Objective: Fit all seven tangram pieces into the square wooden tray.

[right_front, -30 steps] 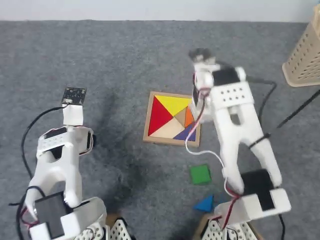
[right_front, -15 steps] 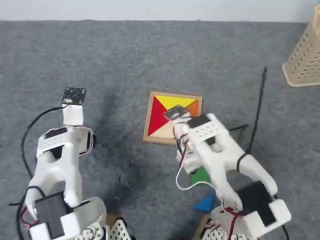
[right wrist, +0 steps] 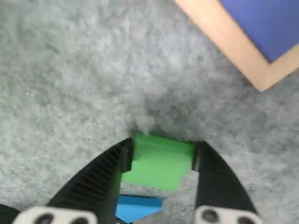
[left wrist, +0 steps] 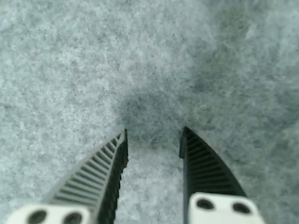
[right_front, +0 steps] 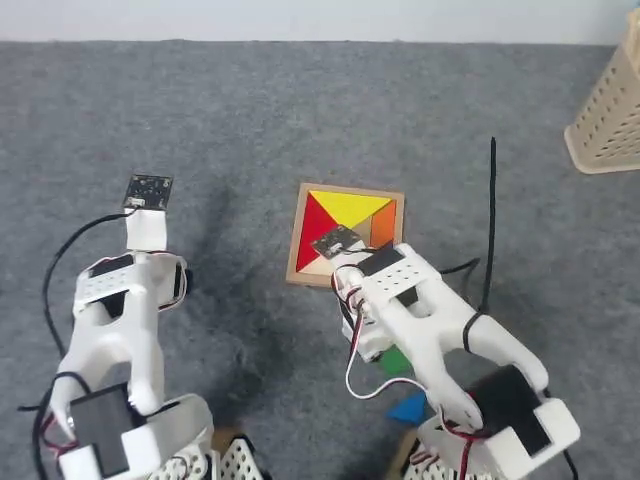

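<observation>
Right arm's down low in front of the square wooden tray (right_front: 296, 240), and its right gripper (right wrist: 161, 144) is parted, one finger on each side of the green square (right wrist: 161, 163), just beside its edges. The piece is a flat, bright green block and lies flat on the grey carpet (right_front: 200, 110). From the high view only a sliver of it peeks out under the arm. Just beside it, on the side away from the tray, there's the blue triangle (right_front: 408, 408), also loose on the carpet, a vivid sky blue with a sharp point.

Up in the tray, the red triangle (right_front: 318, 232) and the yellow triangle (right_front: 350, 207) meet edge to edge, with an orange piece (right_front: 382, 228) at the side and a cream piece (right_front: 320, 263) along the near edge. The wrist camera catches a purple-blue piece (right wrist: 266, 23) tucked in the tray's corner.

Over on the other side, the left gripper (left wrist: 154, 133) is about half open over bare carpet, well apart from the tray.
</observation>
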